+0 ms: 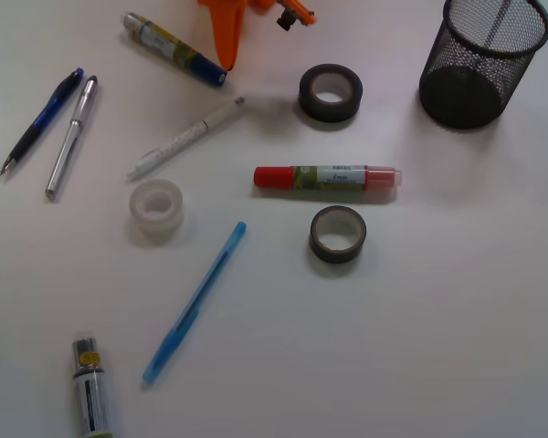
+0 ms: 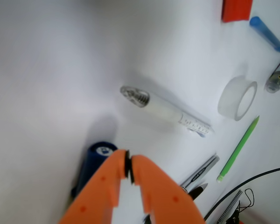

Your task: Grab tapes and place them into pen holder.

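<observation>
claw [image 2: 128,170] tips together, empty | whitish tape [image 2: 237,98] well apart, right of it

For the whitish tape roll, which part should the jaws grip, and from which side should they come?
Probably from above. The whitish tape lies flat with its open centre facing up, so one jaw could go into the hole and the other outside, pinching the wall. The side facing the blue pen looks freest; the white pen lies close on the other side.

Tapes: one translucent white [image 1: 156,206], two dark grey-brown [image 1: 330,92] [image 1: 338,234]. Holder [image 1: 482,62]: black mesh. Marker [image 1: 327,177]: red cap, green label. Gripper [image 2: 129,169]: orange. Table [image 1: 438,319]: white.
</observation>
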